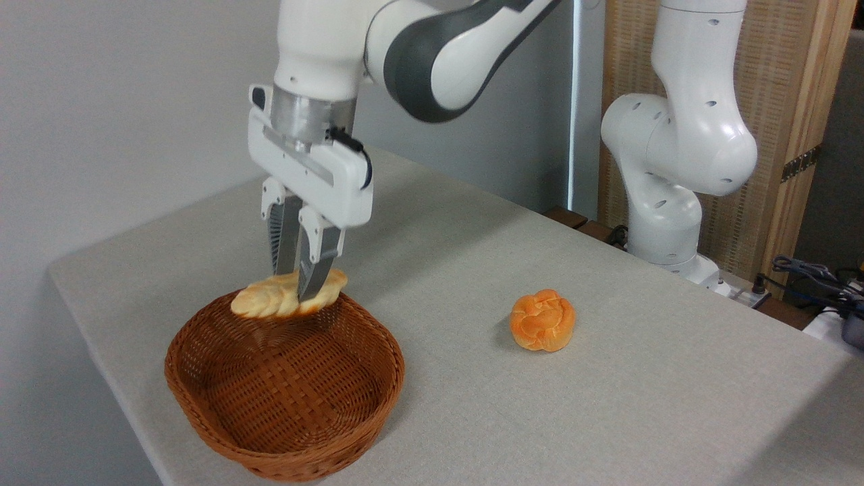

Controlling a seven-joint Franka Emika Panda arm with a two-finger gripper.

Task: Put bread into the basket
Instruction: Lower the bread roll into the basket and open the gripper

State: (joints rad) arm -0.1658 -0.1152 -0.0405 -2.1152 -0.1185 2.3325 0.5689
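We see the basket (283,398) at lower left with its interior bare below the pincer (302,287), only the low rim around it. The orange bun (543,320) sits well apart at centre-right; the table (472,256) between lies open.

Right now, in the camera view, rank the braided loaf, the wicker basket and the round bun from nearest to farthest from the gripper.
1. Braided loaf: clamped between the fingers of the gripper.
2. Wicker basket: just below, at the left.
3. Round bun: out on the table, to the right.
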